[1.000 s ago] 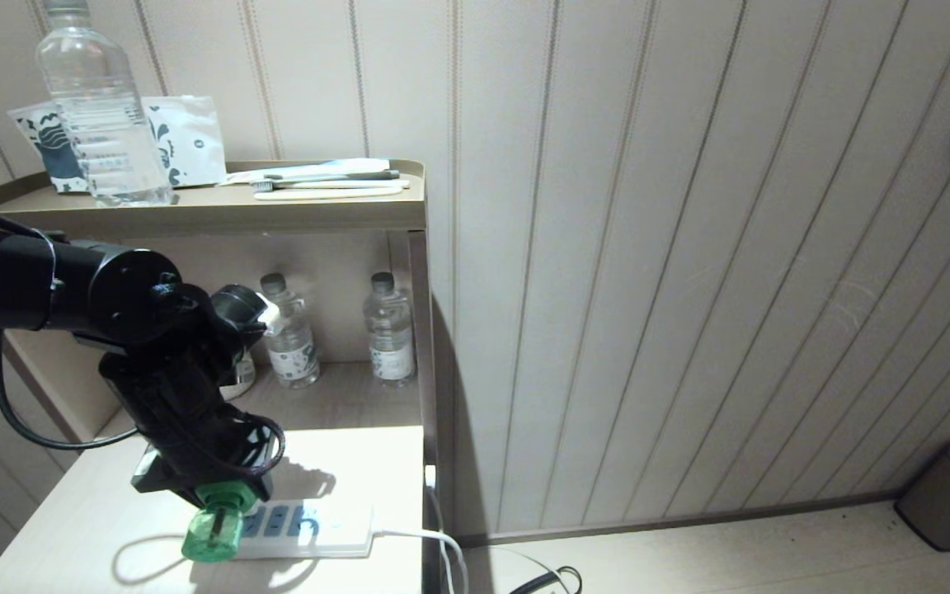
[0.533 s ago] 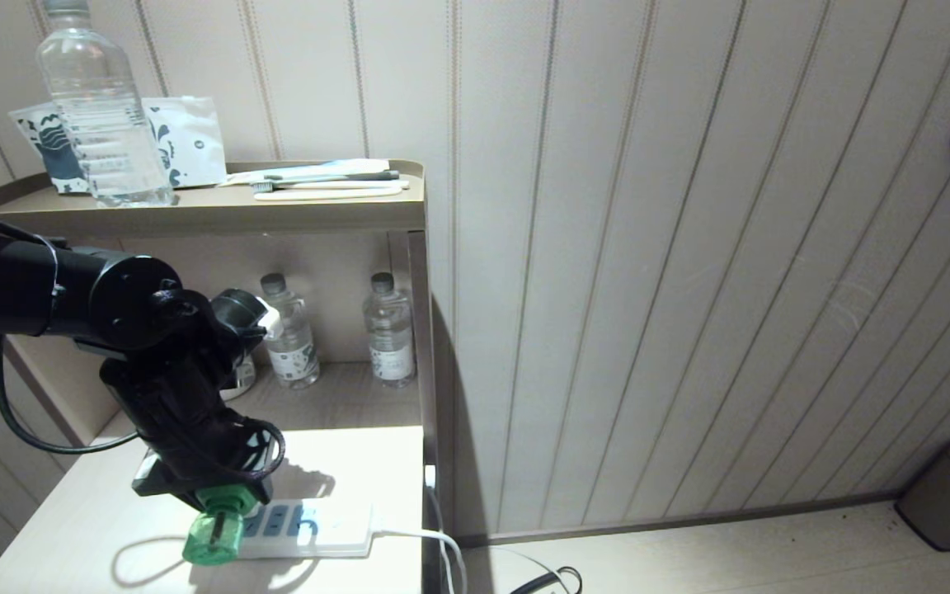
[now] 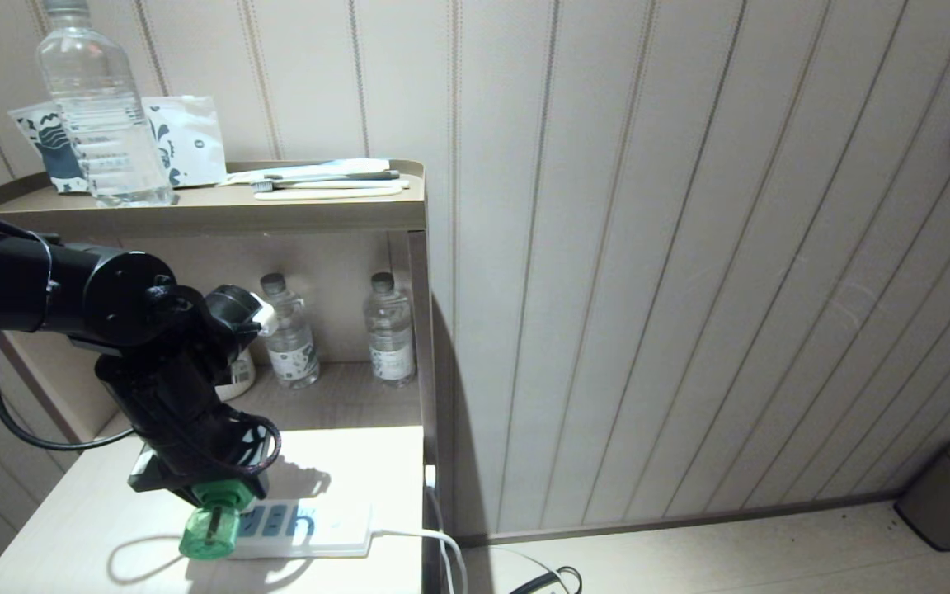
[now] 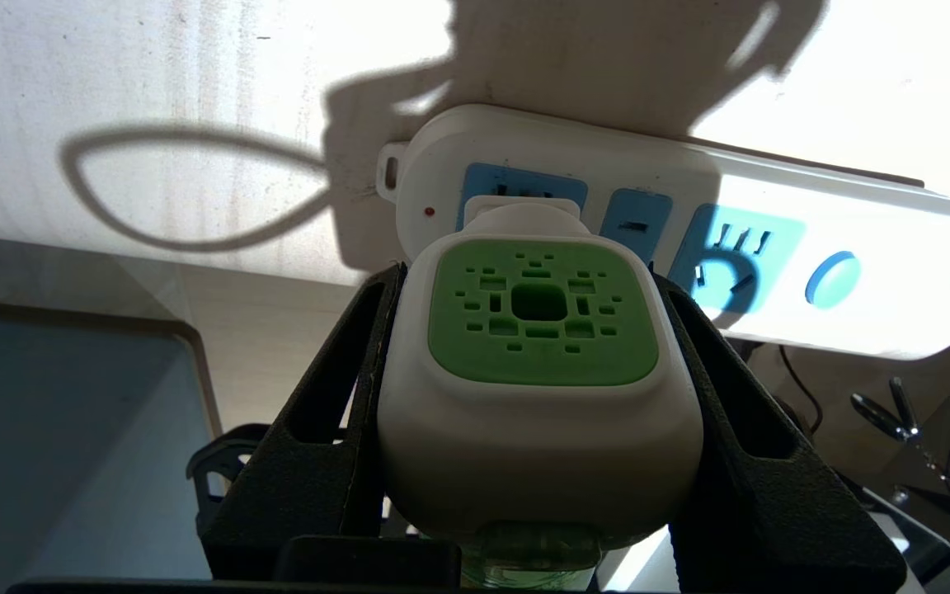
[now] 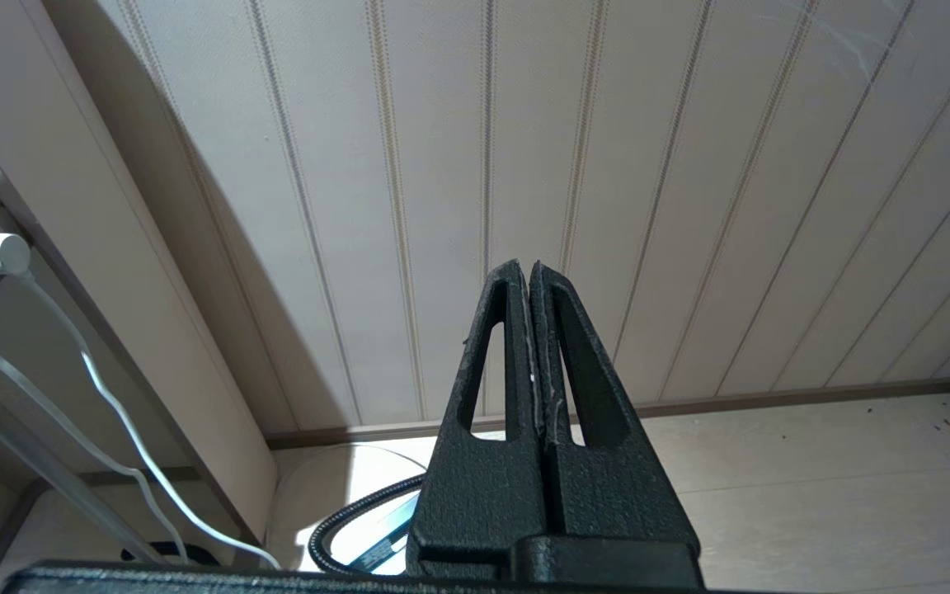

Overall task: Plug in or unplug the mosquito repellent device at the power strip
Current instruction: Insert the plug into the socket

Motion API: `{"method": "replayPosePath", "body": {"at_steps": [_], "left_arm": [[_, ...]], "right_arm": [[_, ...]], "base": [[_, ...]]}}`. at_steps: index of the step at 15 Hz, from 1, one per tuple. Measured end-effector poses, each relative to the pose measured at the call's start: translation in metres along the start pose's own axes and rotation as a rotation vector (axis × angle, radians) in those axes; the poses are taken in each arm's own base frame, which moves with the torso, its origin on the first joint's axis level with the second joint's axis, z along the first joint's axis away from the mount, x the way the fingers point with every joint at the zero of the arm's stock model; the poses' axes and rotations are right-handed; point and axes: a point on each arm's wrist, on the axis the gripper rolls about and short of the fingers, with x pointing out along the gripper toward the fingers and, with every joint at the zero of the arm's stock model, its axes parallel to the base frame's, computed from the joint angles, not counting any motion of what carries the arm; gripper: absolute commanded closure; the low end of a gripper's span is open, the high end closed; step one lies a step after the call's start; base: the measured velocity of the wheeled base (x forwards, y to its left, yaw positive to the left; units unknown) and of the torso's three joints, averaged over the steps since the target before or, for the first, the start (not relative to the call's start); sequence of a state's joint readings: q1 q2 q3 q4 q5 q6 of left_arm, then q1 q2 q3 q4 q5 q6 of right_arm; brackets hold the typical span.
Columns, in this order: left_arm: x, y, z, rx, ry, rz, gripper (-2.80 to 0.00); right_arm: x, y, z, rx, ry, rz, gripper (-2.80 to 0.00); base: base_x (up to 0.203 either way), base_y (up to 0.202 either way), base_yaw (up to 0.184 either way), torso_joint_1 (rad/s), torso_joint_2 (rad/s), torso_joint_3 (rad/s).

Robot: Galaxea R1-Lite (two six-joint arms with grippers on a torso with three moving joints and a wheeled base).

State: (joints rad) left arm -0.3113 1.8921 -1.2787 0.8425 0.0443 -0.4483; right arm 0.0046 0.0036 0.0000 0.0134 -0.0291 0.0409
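Left gripper (image 4: 537,363) clamps the mosquito repellent device (image 4: 539,388) by its hard white sides — looks light, slick plastic — plug end at the power strip (image 4: 689,247).

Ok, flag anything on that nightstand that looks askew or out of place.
Nothing stands out. The left claw grips the mosquito repellent device at the end socket of the power strip, which lies flat. The water bottles stand upright.

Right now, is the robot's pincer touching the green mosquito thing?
Touching. The left wrist view shows both black fingers of the left pincer pressed flat against the sides of the mosquito repellent device, with no gap.
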Motion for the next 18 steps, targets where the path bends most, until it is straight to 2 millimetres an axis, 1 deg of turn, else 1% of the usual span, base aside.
{"method": "replayPosePath", "body": {"at_steps": [6, 11, 18], "left_arm": [[0.0024, -0.0024, 0.0022, 0.002, -0.006, -0.01, 0.0], [0.0071, -0.0006, 0.0017, -0.001, 0.0, -0.003, 0.0], [0.0006, 0.0027, 0.0001, -0.001, -0.012, -0.008, 0.0]], "right_arm": [[0.0, 0.0, 0.0, 0.0, 0.0, 0.0, 0.0], [0.0, 0.0, 0.0, 0.0, 0.0, -0.001, 0.0], [0.0, 0.0, 0.0, 0.0, 0.0, -0.001, 0.0]], "base": [[0.0, 0.0, 0.0, 0.0, 0.0, 0.0], [0.0, 0.0, 0.0, 0.0, 0.0, 0.0], [0.0, 0.0, 0.0, 0.0, 0.0, 0.0]]}}
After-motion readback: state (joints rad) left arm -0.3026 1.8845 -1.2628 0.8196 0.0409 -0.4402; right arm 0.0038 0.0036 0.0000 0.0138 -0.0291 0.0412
